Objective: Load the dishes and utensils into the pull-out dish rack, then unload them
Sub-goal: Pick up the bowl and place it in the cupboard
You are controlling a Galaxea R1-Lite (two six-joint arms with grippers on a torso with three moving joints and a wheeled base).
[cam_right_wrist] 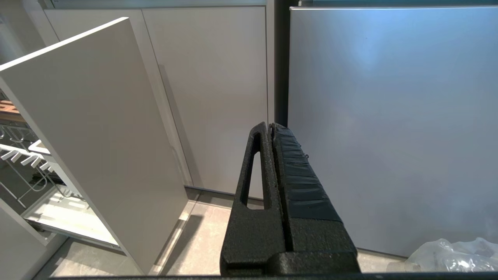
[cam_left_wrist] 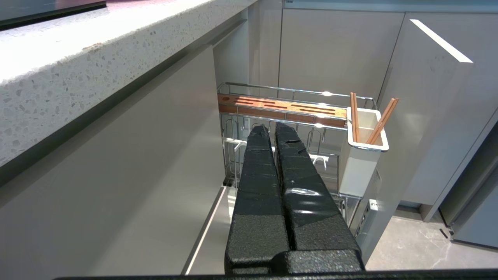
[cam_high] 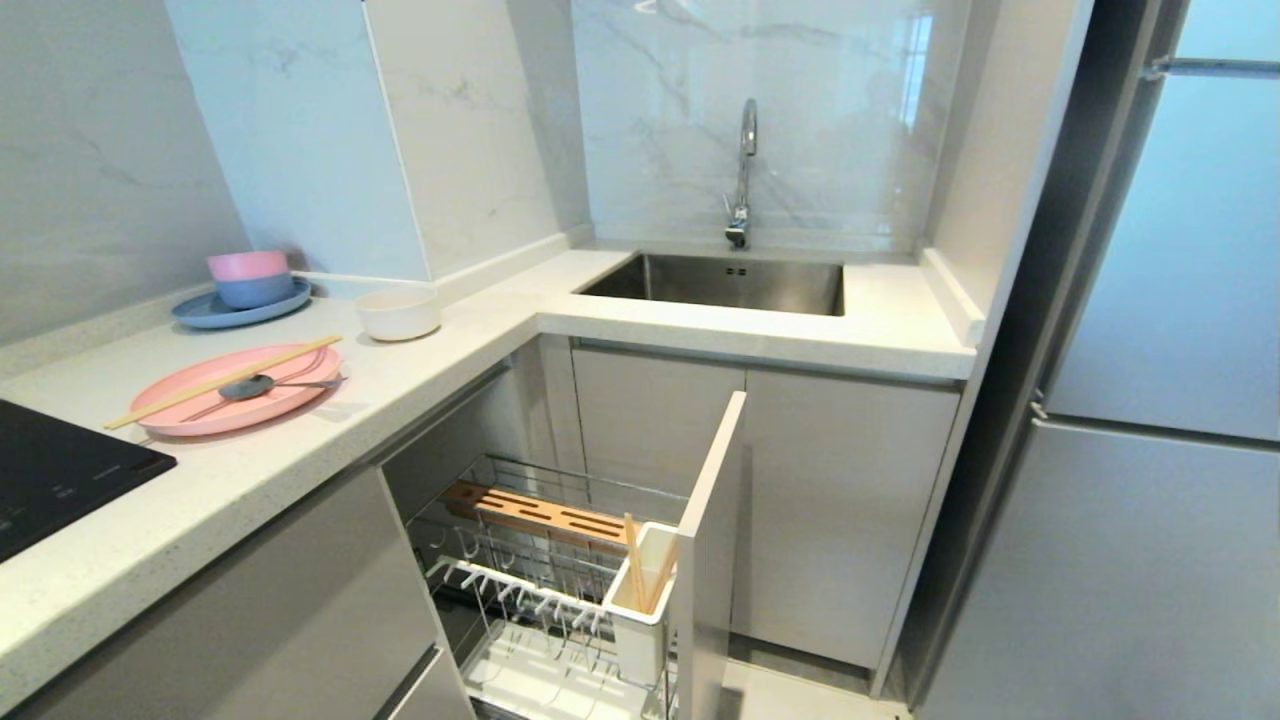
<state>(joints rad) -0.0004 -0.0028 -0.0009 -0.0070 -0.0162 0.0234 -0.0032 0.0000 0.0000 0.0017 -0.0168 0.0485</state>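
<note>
The off-white bowl (cam_high: pixel 398 312) stands on the counter near the corner. Light wooden chopsticks (cam_high: pixel 225 381) and a dark grey spoon (cam_high: pixel 250 386) lie across a pink plate (cam_high: pixel 290 400). The pull-out dish rack (cam_high: pixel 520 560) is drawn out below the counter, with its bamboo strip (cam_left_wrist: pixel 280 105) and its white utensil cup (cam_left_wrist: pixel 360 171). Brown chopsticks (cam_left_wrist: pixel 354 116) lean inside that cup. My left gripper (cam_left_wrist: pixel 272 130) is shut and empty, low in front of the rack. My right gripper (cam_right_wrist: pixel 269 126) is shut and empty, facing the fridge front. Neither arm shows in the head view.
Stacked pink and blue bowls (cam_high: pixel 250 276) sit on a blue plate (cam_high: pixel 200 312) at the back left. A black hob (cam_high: pixel 50 470) is at the near left, a sink (cam_high: pixel 730 282) with a faucet (cam_high: pixel 742 170) beyond. The rack's cabinet front (cam_high: pixel 710 540) juts out; a fridge (cam_high: pixel 1150 400) stands right.
</note>
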